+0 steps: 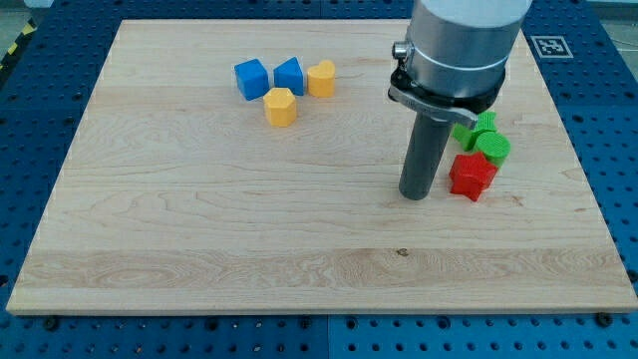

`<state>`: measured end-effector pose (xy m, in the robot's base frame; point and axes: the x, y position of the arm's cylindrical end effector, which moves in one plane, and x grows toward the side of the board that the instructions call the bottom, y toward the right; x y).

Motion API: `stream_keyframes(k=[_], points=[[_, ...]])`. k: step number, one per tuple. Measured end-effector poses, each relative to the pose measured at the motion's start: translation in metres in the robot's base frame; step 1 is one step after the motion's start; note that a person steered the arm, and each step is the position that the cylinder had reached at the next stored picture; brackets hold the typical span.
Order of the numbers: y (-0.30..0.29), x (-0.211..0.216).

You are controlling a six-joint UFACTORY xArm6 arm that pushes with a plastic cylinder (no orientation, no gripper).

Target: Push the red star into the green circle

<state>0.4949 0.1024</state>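
Note:
The red star [472,175] lies at the view's right on the wooden board [199,229]. It touches the green circle [493,148] just above and to its right. Another green block [482,125] sits above the circle, partly hidden by the arm. My tip [416,195] is on the board just left of the red star, with a small gap between them. The red circle seen earlier is hidden behind the arm.
Two blue blocks [251,78] [289,75] and two yellow blocks [321,77] [280,106] form a cluster at the view's top, left of centre. The board's right edge [588,189] runs close to the red star and green blocks.

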Motion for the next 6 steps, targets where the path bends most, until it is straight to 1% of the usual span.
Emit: stream_keyframes(k=[2,4,5,6], points=[[0.038,0.000],[0.045,0.000],[0.007,0.000],[-0.063,-0.009]])
